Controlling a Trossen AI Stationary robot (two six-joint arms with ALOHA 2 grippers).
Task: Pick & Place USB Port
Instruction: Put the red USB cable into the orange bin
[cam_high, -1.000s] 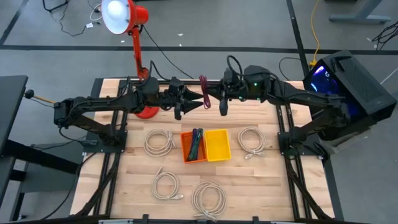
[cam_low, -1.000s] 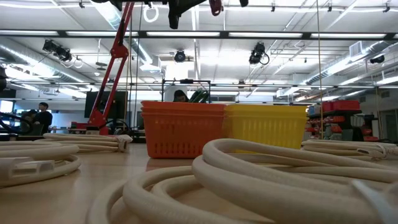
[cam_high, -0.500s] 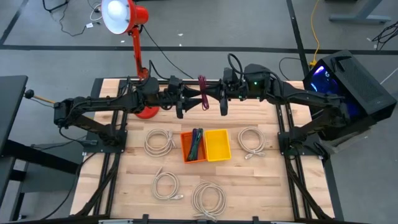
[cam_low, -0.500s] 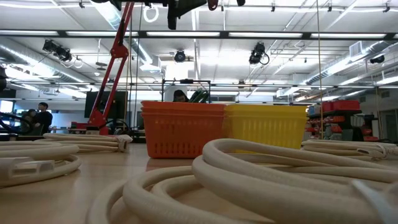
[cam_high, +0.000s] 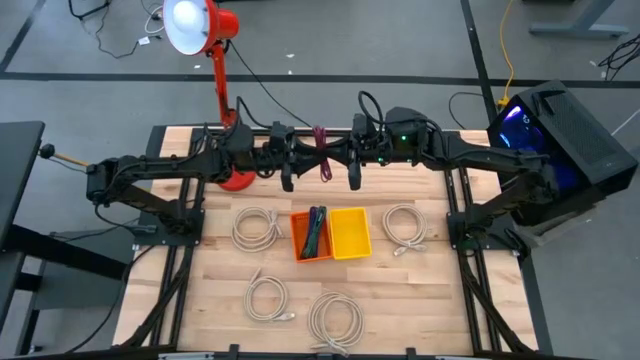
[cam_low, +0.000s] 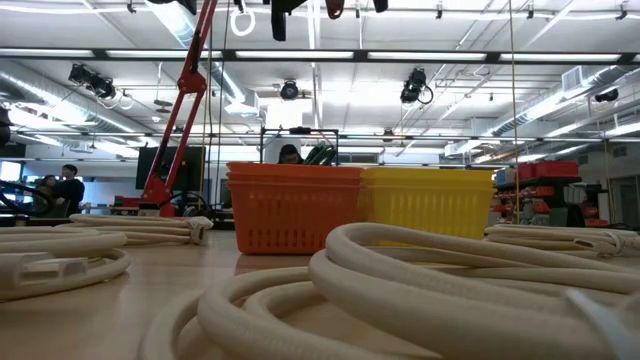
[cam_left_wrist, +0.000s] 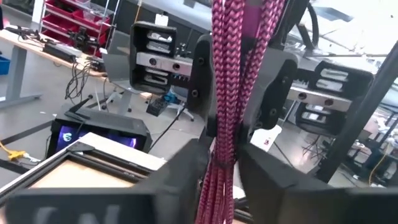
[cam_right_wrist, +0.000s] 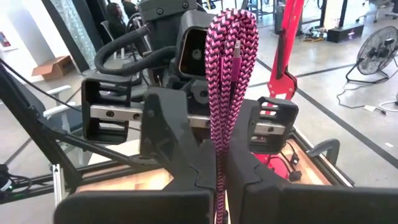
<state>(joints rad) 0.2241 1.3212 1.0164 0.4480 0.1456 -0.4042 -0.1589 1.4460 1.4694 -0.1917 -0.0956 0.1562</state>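
Observation:
A pink braided cable (cam_high: 322, 150), folded into a bundle of several strands, hangs high above the table's far side between my two grippers. My left gripper (cam_high: 308, 157) comes from the table's left and my right gripper (cam_high: 338, 157) from its right. The right is shut on the bundle, the left is still closing on it, and they face each other. The left wrist view shows the cable (cam_left_wrist: 227, 93) running between that arm's fingers. In the right wrist view the cable's looped end (cam_right_wrist: 231, 25) stands clear of the fingers. Only the lower tips of the cable (cam_low: 334, 8) and grippers show in the low view. My left gripper is closing on the bundle's strands (cam_left_wrist: 217, 168) with its two fingers, several strands together. The fingers come level from the table's left and lie across the cable. The cable is lifted clear of the table. My right gripper pinches the same bundle (cam_right_wrist: 219, 168) between its two fingers, several strands together, away from the looped end. It comes level from the table's right, across the cable. The looped end sticks out beyond the fingers, clear of everything.
An orange bin (cam_high: 300, 238) with cables in it and a yellow bin (cam_high: 350, 232) stand side by side at mid-table. Several white coiled cables (cam_high: 256, 226) (cam_high: 404, 224) (cam_high: 335, 320) lie around them. A red lamp (cam_high: 222, 100) stands at the far left.
My left gripper is closing on the pink cable, its fingers closing from about half open. My right gripper has carried the cable a little toward the table's left, into the left fingers. The cable stays lifted clear.

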